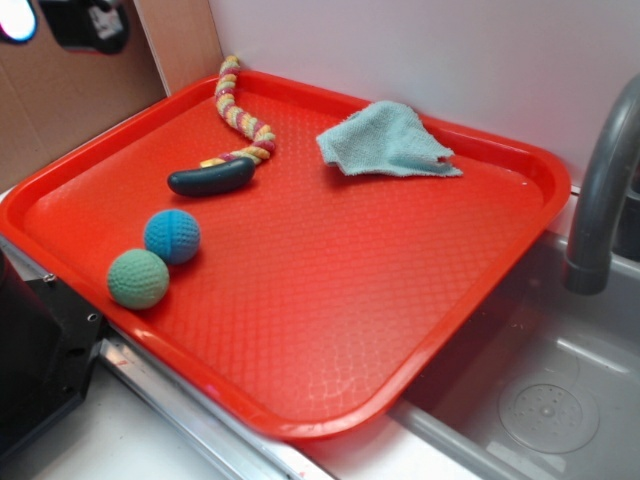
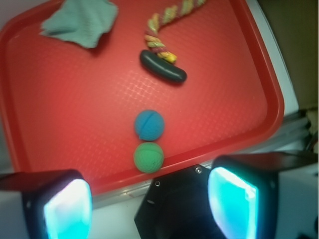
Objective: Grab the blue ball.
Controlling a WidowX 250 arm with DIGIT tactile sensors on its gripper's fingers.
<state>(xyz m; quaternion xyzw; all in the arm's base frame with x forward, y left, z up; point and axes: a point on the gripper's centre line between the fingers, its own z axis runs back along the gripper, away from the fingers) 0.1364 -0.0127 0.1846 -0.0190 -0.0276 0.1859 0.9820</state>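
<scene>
The blue ball (image 1: 172, 236) lies on the red tray (image 1: 330, 300) near its left front rim, touching or nearly touching the green knitted ball (image 1: 138, 278). In the wrist view the blue ball (image 2: 149, 124) sits just above the green ball (image 2: 148, 157). My gripper (image 2: 149, 209) is open and empty, high above the tray's near edge. Its two glowing pads (image 2: 67, 209) stand wide apart at the bottom of the wrist view. Part of the gripper shows at the top left corner of the exterior view.
A black rubber toy (image 1: 212, 178) with a braided rope (image 1: 240, 110) lies at the tray's back left. A light-blue cloth (image 1: 385, 140) lies at the back. A sink with a grey faucet (image 1: 600, 190) is to the right. A black base (image 2: 174, 204) sits below the tray edge.
</scene>
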